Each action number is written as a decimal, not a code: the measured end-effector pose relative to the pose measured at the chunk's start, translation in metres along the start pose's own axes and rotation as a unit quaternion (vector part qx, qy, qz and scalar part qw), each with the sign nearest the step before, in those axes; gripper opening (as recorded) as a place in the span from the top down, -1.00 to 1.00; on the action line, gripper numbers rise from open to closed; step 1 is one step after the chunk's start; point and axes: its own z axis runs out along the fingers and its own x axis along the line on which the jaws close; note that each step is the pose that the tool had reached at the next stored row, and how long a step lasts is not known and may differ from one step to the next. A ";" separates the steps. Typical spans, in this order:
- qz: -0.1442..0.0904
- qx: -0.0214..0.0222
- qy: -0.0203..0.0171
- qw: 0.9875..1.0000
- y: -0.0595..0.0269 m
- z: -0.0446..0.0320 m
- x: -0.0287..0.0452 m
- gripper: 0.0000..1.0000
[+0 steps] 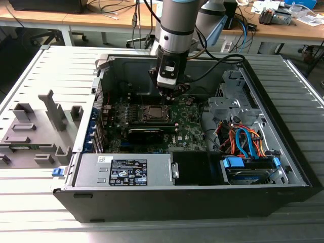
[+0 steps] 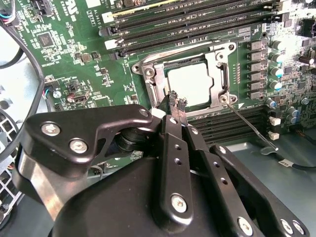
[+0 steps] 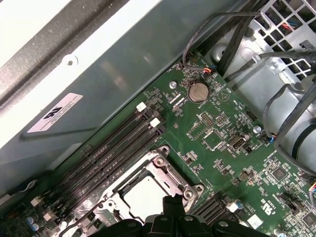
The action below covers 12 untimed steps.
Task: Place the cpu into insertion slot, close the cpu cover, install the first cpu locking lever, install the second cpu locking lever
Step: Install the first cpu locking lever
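Observation:
The cpu lies flat in the insertion slot, its pale face showing through the window of the cpu cover. The cover lies down over it, in both wrist views. My gripper is shut, its tips together just above the socket's edge by one corner of the cover; nothing shows between them. A thin wire locking lever sticks out from the socket's corner, away from the frame. In the first wrist view the cpu sits just ahead of the gripper. In the exterior view the gripper hangs over the socket.
The green motherboard lies inside the open black computer case. Memory slots run along both sides of the socket. A black graphics card, the power supply and coloured drive cables crowd the case.

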 end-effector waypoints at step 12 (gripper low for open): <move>-0.013 0.000 -0.001 1.000 0.0000 0.0000 0.0000 0.79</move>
